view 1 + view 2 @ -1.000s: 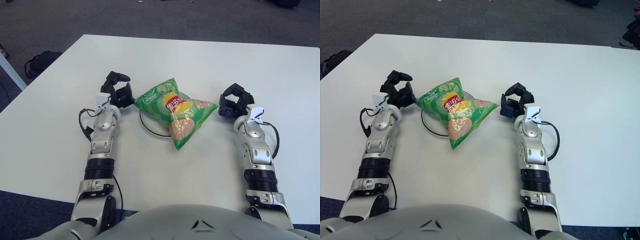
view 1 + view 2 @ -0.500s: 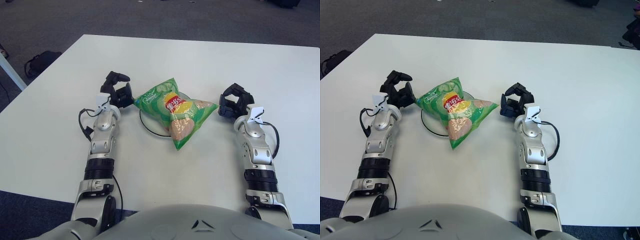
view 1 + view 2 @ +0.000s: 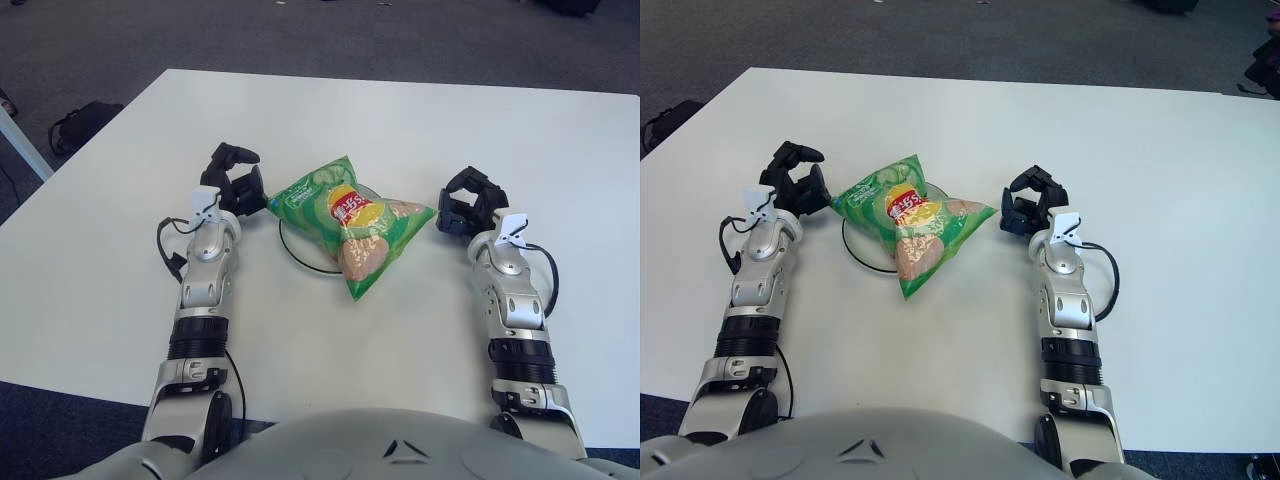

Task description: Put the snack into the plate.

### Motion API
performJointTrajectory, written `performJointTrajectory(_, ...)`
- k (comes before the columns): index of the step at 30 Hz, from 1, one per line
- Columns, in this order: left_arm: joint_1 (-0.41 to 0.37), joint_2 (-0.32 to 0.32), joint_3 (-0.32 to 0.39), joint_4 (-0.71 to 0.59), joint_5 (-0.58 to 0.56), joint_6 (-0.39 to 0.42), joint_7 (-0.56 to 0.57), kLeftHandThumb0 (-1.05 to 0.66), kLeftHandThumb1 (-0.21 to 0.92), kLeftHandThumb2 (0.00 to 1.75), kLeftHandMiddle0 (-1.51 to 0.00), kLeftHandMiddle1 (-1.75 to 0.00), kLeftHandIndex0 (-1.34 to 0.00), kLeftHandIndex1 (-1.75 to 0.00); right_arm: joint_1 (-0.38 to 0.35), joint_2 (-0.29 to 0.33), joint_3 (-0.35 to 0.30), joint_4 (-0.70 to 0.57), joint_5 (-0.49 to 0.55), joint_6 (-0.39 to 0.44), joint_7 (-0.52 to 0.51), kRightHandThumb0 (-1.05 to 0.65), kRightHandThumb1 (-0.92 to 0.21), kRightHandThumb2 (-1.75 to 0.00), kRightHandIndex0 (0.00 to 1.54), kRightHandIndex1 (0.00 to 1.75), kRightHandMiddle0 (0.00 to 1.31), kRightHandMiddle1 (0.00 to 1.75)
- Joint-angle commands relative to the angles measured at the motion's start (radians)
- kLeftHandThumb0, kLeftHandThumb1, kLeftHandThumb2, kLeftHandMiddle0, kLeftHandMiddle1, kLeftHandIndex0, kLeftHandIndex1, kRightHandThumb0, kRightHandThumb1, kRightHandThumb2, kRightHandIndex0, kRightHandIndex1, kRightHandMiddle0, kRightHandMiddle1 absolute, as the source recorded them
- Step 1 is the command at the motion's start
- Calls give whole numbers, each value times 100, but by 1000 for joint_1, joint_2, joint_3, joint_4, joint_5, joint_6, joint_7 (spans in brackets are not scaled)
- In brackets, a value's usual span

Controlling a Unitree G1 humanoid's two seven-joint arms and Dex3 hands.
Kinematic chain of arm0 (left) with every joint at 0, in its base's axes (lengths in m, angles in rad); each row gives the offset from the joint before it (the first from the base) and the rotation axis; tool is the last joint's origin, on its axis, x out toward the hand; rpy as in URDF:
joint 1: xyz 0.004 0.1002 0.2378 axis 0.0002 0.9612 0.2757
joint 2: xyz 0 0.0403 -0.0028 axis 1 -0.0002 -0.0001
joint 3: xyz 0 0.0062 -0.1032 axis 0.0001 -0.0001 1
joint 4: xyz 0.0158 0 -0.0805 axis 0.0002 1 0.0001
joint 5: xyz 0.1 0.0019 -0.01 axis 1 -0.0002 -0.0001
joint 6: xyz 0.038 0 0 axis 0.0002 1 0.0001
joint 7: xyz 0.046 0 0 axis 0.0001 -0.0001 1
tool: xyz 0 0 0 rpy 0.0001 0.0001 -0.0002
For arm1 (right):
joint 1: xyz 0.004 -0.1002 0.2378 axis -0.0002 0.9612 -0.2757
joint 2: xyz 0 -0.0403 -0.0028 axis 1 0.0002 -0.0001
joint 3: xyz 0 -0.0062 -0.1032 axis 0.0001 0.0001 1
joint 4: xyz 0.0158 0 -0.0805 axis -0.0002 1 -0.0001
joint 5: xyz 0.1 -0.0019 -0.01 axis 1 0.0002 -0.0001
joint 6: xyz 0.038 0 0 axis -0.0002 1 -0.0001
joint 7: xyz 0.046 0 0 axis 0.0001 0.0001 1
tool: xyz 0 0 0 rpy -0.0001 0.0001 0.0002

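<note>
1. White tabletop (image 3: 420, 120), grey carpet in the upper frame.
2. Snack bag (image 3: 352, 222) at centre lies on plate (image 3: 292, 250), mostly hiding it.
3. Left hand (image 3: 236, 183) just left of bag, right hand (image 3: 468, 208) just right; both w/ fingers loosely curled, holding nothing.

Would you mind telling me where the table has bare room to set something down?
The white table is bare across its far half beyond the green snack bag, and along the near strip between the forearms. The middle is crowded: the bag covers the dark-rimmed plate, with the left hand and right hand close on either side.
</note>
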Motion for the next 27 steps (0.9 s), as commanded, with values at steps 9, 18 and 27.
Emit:
performJointTrajectory(9, 5, 3, 8, 6, 3, 2, 8, -45, 42, 118, -116, -175, -53, -175, 53, 18, -7, 24, 11, 18, -1, -49, -30, -133, 124, 175, 63, 175)
performJointTrajectory(18, 3, 6, 6, 15, 3, -7, 2, -45, 42, 119, -117, -175, -53, -175, 54, 17, -7, 28, 12, 4, 4, -49, -30, -133, 124, 175, 63, 175)
performJointTrajectory(27, 1, -1, 9, 16, 0, 0, 11, -45, 41, 120, -116, -175, -54, -175, 58, 22, -19, 58, 44, -93, 46, -49, -29, -134, 124, 175, 63, 175)
